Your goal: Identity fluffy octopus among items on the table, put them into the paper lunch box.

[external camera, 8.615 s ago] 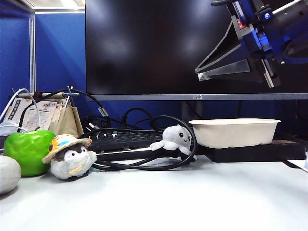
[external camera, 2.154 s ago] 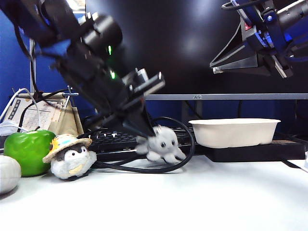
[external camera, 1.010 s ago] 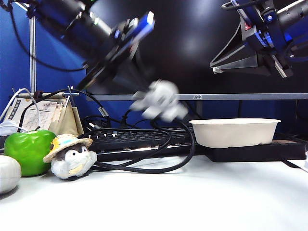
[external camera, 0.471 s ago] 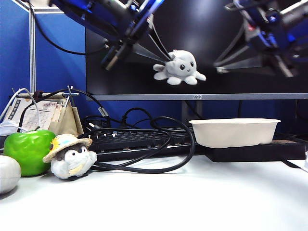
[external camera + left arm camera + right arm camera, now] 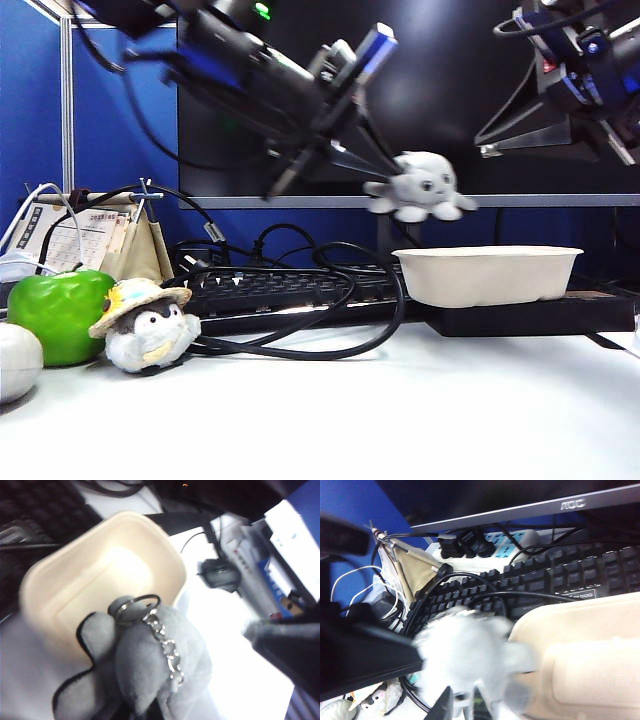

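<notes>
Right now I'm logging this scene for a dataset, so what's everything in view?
Grey fluffy octopus: one, in the air above the lunch box's left end, gripped by left gripper.
Off-white paper lunch box: one, right, on a black stand.
Penguin plush in straw hat: one, grey-white, left on the white table.
Green apple: one, far left.
Black keyboard: one, behind a looped black cable.
Left gripper: shut on the octopus.
Right gripper: raised, upper right.

The fluffy octopus point(image 5: 470, 660) is blurred in the right wrist view. The right gripper point(image 5: 490, 150) is cut off by the exterior view's edge.
</notes>
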You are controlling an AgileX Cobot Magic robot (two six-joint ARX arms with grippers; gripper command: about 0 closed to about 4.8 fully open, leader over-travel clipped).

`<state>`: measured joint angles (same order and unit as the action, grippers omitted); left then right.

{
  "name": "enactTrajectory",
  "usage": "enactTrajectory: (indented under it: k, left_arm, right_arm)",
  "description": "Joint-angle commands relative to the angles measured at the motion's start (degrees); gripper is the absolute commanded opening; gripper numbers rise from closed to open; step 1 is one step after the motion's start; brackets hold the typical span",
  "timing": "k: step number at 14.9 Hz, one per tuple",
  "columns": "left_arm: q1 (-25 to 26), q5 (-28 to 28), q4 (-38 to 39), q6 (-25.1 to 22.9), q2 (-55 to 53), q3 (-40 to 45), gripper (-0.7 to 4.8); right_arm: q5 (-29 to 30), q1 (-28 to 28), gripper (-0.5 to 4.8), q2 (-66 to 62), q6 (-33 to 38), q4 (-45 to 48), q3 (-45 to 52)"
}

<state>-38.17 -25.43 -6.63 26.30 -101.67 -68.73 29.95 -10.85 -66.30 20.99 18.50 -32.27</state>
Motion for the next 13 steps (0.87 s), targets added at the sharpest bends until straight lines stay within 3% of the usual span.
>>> enactTrajectory:
  k: [1,6,13]
  left_arm:
    - [-0.68,-1.84,-0.63,0.31,-3.21,-5.62,-0.06]
    - [-0.59,-2.08,2.45,-0.15,-7.98,-12.13,-0.06]
    - [-0.26,-1.27,1.46,-1.01,-11.06,-12.7,-0.06]
  right_arm:
    - [0.2,0.48,0.54,0.24,0.0,-0.5,-0.24]
    - [1.03,0.5,0.54,0.28,0.0,-0.85,-0.24]
    - [2.62,0.5,0.54,0.28,0.0,-0.9,-0.24]
